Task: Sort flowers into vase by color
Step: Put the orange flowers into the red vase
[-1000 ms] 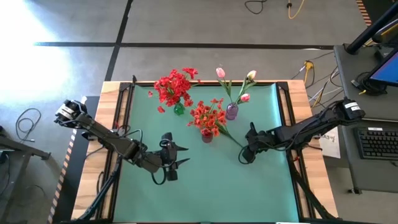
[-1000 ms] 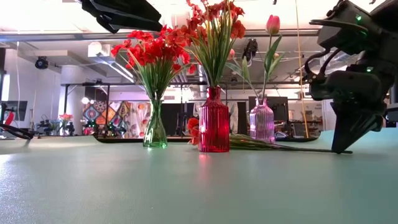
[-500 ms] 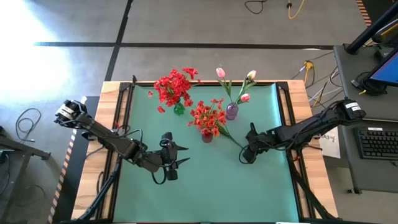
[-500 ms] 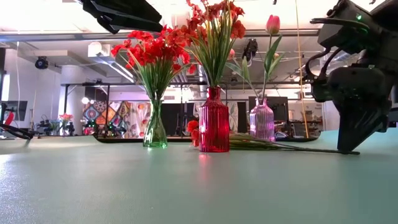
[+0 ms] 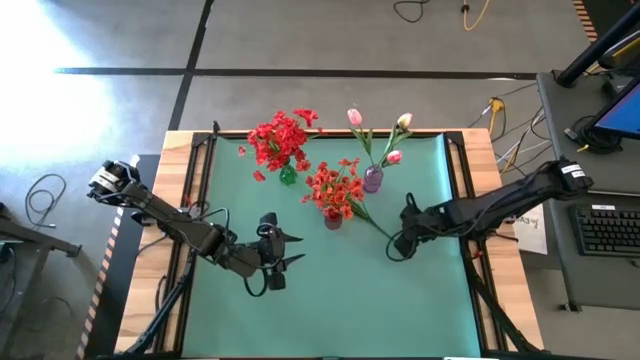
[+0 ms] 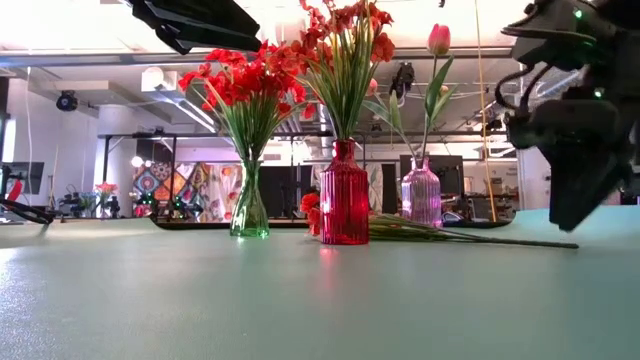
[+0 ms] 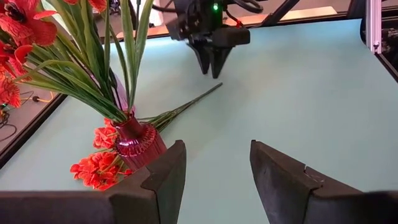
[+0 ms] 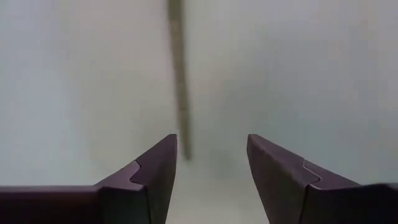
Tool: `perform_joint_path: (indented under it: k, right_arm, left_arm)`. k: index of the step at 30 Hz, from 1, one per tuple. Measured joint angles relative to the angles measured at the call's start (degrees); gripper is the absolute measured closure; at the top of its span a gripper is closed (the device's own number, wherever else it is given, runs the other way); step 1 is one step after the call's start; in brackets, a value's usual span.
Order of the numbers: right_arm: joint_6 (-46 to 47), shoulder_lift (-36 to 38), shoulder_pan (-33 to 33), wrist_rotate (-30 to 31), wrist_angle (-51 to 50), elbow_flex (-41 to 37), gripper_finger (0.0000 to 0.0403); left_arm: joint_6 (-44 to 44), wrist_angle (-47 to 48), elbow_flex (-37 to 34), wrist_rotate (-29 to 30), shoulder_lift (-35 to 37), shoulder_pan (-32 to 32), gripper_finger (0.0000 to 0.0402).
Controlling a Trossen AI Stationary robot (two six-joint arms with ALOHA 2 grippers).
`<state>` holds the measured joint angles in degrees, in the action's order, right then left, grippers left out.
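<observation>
Three vases stand at the far middle of the green mat: a green one (image 5: pixel 288 177) with red flowers, a red one (image 5: pixel 333 219) with orange-red flowers, and a purple one (image 5: pixel 372 181) with pink tulips. A loose orange-red flower lies flat on the mat, its blossom (image 7: pixel 93 171) beside the red vase and its stem (image 5: pixel 375 222) running toward my right gripper (image 5: pixel 401 243). That gripper hangs open, pointing down, just above the stem's free end (image 6: pixel 565 244). My left gripper (image 5: pixel 287 250) hovers open over the mat, left of the middle.
Black rails (image 5: pixel 462 200) run along the mat's left and right sides. A side desk with a keyboard (image 5: pixel 605 228) stands to the right of the table. Bare mat (image 5: pixel 340 310) spreads toward the near edge.
My right gripper has opened and let go of the loose flower's stem end, then risen a little and drifted slightly toward the table's right edge. The stem now lies flat on the mat.
</observation>
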<state>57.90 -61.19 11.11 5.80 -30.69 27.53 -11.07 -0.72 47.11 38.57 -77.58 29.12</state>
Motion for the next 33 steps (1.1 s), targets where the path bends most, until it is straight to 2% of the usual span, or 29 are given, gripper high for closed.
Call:
perform_joint_path:
  k: [3, 9, 17, 24, 33]
  right_arm:
    - [-2.4, -0.31, -0.02, 2.51, -4.69, 3.24, 0.0214]
    - [-9.77, -2.32, -1.34, 7.61, 0.28, 7.26, 0.0197]
    - [-22.73, -9.92, -6.54, 8.85, 17.43, 7.43, 0.0158]
    - [-37.01, -19.59, -10.22, 9.65, 31.11, 7.16, 0.0157]
    - [-36.11, -25.68, -10.67, 12.82, 33.06, 7.39, 0.0159]
  left_arm:
    - [0.0, -0.01, 0.0, 0.0, 0.0, 0.0, 0.0237]
    - [0.0, -0.15, 0.0, 0.02, 0.0, -0.09, 0.0237]
    - [0.0, -0.14, 0.0, 0.0, 0.0, -0.09, 0.0237]
    - [-0.2, -0.1, 0.0, -0.02, 0.0, -0.09, 0.0237]
    - [-0.38, -0.08, 0.0, -0.04, 0.0, -0.09, 0.0237]
